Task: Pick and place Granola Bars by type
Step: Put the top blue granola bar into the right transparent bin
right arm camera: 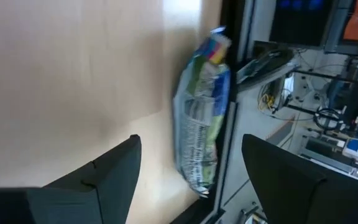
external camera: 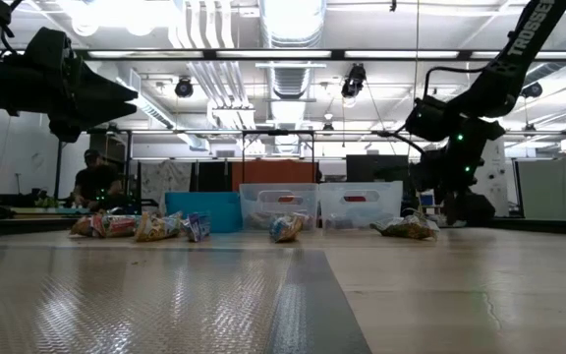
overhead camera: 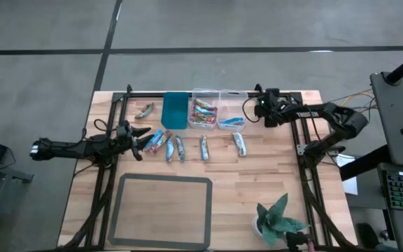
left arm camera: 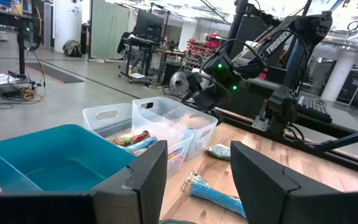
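Grey concrete floor point(overhead camera: 208, 28) around the wooden desk point(overhead camera: 257, 189), bright ceiling lights point(external camera: 293, 15) overhead, a person point(external camera: 94, 182) seated way behind it.

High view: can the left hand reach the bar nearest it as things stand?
Probably yes. The left hand, open, sits just beside that bar, and nothing visible lies between them.

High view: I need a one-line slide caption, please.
Wrapped granola bars lie before a teal plastic bin; left hand open beside them, right hand open beside clear bin.
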Robot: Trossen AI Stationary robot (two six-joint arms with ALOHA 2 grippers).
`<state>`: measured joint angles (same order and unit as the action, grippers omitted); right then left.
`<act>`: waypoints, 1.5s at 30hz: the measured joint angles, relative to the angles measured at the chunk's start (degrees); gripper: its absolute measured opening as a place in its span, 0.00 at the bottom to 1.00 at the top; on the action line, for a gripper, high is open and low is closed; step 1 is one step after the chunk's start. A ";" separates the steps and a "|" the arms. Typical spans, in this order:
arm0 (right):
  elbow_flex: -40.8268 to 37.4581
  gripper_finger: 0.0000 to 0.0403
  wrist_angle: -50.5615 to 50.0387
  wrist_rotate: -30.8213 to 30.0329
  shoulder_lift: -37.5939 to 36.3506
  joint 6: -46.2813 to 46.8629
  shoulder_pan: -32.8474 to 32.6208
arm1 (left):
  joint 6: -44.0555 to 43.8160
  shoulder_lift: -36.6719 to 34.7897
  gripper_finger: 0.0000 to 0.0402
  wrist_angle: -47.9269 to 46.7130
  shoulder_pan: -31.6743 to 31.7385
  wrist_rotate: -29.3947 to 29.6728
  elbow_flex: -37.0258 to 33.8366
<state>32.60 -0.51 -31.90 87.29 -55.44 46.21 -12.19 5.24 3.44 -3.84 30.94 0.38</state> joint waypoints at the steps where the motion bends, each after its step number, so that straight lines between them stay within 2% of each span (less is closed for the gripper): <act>1: 0.00 0.66 0.00 0.02 0.43 0.00 -0.02 | -0.02 0.00 0.39 0.00 0.00 0.00 0.00; 12: 0.02 0.55 -0.89 0.65 2.32 -0.02 -0.08 | -0.01 0.00 0.39 -0.02 0.00 0.00 0.00; 20: 0.02 0.52 -1.20 0.54 2.32 2.94 -0.08 | 0.00 0.00 0.39 0.00 0.00 0.00 0.00; 24: 0.02 0.42 -2.18 0.98 2.36 4.30 -0.08 | -0.02 0.02 0.39 0.00 0.00 0.00 0.00; 35: 0.00 0.05 -5.34 1.03 2.11 8.32 -0.45 | -0.02 0.00 0.39 0.00 0.00 0.00 0.00; 40: 0.15 0.02 -5.23 0.36 0.99 11.20 -0.54 | 0.00 0.00 0.39 -0.02 0.00 0.00 0.00; 45: 0.69 0.02 -5.13 0.19 -0.75 9.37 -0.56 | 0.00 0.00 0.39 0.00 0.00 0.00 0.00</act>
<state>33.29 -5.64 -31.71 86.54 -46.07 45.65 -12.19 5.24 3.44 -3.84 30.94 0.39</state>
